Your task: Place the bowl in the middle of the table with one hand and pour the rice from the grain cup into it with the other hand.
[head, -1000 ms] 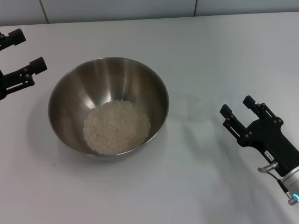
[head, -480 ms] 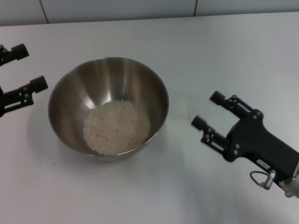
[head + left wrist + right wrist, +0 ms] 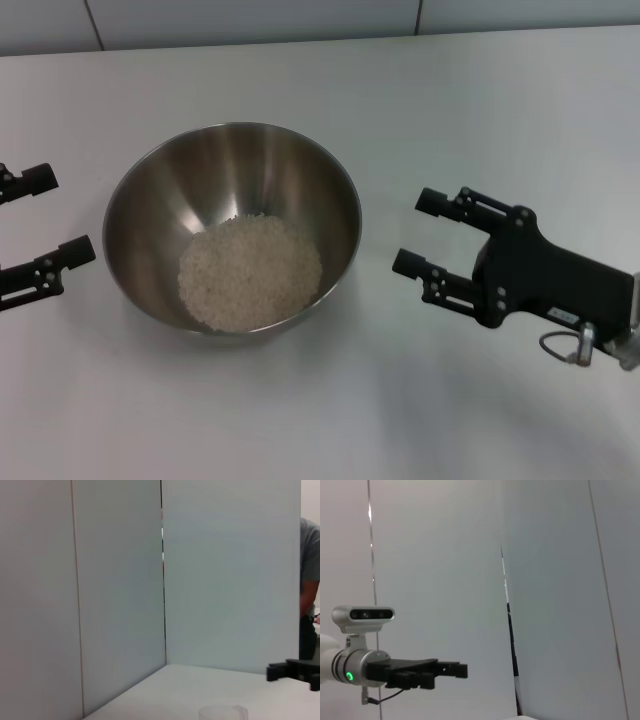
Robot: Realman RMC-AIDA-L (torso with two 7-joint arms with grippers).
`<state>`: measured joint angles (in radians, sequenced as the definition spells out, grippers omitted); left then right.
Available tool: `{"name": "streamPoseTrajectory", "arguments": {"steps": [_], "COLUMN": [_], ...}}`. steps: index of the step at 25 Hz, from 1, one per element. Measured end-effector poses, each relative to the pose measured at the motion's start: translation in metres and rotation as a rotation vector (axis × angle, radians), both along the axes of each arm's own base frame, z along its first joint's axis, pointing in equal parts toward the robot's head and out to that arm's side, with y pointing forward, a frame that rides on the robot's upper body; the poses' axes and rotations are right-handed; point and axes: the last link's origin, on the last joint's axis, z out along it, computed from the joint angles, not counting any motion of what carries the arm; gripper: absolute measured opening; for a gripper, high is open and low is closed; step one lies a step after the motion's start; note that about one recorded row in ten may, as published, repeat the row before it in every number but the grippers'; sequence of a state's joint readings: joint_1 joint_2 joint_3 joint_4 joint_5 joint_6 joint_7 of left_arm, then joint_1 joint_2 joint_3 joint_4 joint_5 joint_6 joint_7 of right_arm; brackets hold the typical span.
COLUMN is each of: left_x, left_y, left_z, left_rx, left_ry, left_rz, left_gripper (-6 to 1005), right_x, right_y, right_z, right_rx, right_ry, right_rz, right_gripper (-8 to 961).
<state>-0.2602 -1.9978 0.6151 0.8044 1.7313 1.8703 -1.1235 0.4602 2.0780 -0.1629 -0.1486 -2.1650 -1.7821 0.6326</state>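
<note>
Bowl (image 3: 232, 226): seen left of centre in the head view, upright on the table (image 3: 300, 420); no change of place is noted over the last second.
Rice (image 3: 250, 272): a pale heap is seen in the bowl's bottom; the pour is judged already done.
Cup: not made out in the head view now; a second ago a faint clear shape was seen right of the bowl, a spot since covered by the right gripper. In the left wrist view an upright clear cup (image 3: 223, 712) is seen at the bottom edge, apparently empty.
Right gripper (image 3: 419, 233): fingers are held well apart, nothing between them. Since a second ago it has been swung from the lower right to centre right, fingers now pointed toward the bowl, near its rim but apart from it.
Left gripper (image 3: 45, 216): at the left edge, fingers spread wide and empty. It has been lowered down that edge over the last second, apart from the bowl.
Meaning: both goals are judged met; the moves are read as a retreat or re-posing, though whether the cup is meant to be taken up again cannot be told.
</note>
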Motion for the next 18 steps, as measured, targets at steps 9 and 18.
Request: {"name": "streamPoseTrajectory", "arguments": {"steps": [9, 18], "left_x": [-0.007, 0.000], "left_y": [-0.011, -0.009], "left_z": [-0.017, -0.030], "left_rx": [-0.024, -0.037], "left_ry": [0.024, 0.005], "left_rz": [0.006, -0.011], "left_gripper": [816, 815], "right_x": [-0.008, -0.015], "right_y": [0.017, 0.032], "right_z": [0.000, -0.007], "right_rx": [0.006, 0.002], "right_ry": [-0.035, -0.077], "right_rz": [0.028, 0.027], "right_gripper": [703, 702]}}
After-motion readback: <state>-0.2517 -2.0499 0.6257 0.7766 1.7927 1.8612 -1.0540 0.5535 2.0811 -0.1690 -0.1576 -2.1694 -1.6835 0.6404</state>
